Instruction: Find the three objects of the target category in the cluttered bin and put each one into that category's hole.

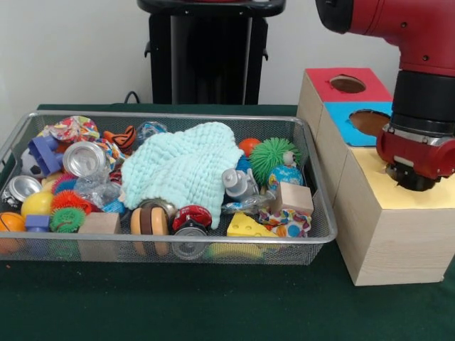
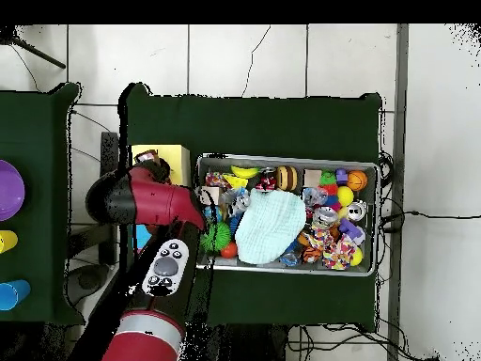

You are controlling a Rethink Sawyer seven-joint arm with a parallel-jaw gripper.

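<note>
The wire mesh bin [image 1: 170, 116] sits on the green table, full of clutter; it also shows in the overhead view [image 2: 282, 158]. A large crinkled cloth [image 1: 181, 169], pale mint here, lies heaped over its middle [image 2: 270, 226]. A small multicoloured speckled fabric piece [image 1: 286, 222] lies at the bin's front right, beside a yellow cheese wedge [image 1: 244, 225]. My gripper [image 1: 411, 179] hangs outside the bin, reaching down into the yellow-topped box [image 1: 398, 202]. Its end is hidden and its state does not show. In the overhead view the red arm [image 2: 141, 199] covers it.
Three wooden boxes stand right of the bin: a red top with a hole [image 1: 348, 84], a blue top with a hole [image 1: 370, 122], and the yellow one. The bin holds cans [image 1: 84, 158], a green spiky ball [image 1: 271, 158], a wooden block [image 1: 292, 197] and balls.
</note>
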